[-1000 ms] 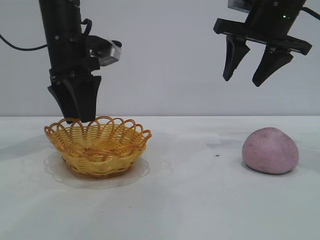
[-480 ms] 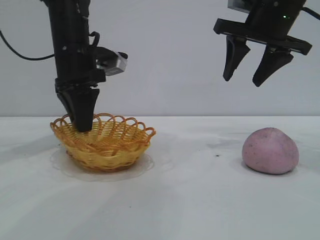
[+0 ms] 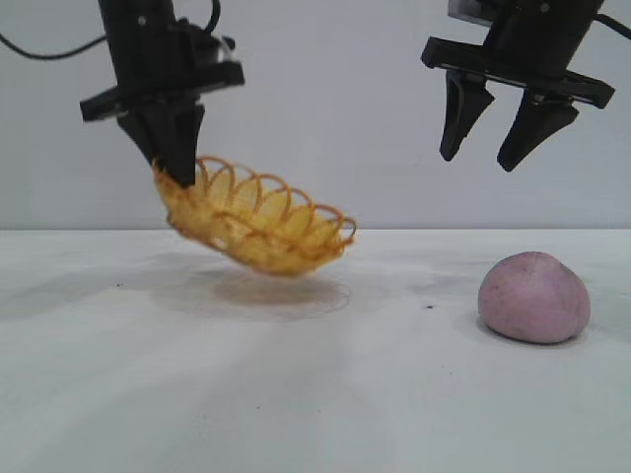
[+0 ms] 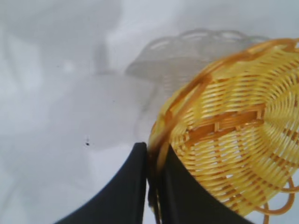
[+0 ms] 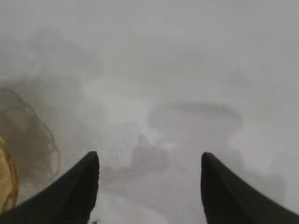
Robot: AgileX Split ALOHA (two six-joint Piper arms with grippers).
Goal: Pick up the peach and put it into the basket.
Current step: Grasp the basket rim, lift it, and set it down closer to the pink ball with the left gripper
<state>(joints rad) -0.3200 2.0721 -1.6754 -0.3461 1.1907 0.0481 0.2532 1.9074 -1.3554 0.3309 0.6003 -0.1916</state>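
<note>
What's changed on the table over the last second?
The left gripper dropped onto the basket rim, shut on it and lifted it clear of the table, tilted and shifted toward the centre. The peach and the open right gripper above it stayed put.

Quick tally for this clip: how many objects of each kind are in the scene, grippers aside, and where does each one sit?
Peach: 1, resting on the table.
Basket: 1, tilted, off the table, pinched at its rim by the left gripper.
Total: 2.
The right gripper hangs open above the peach.
</note>
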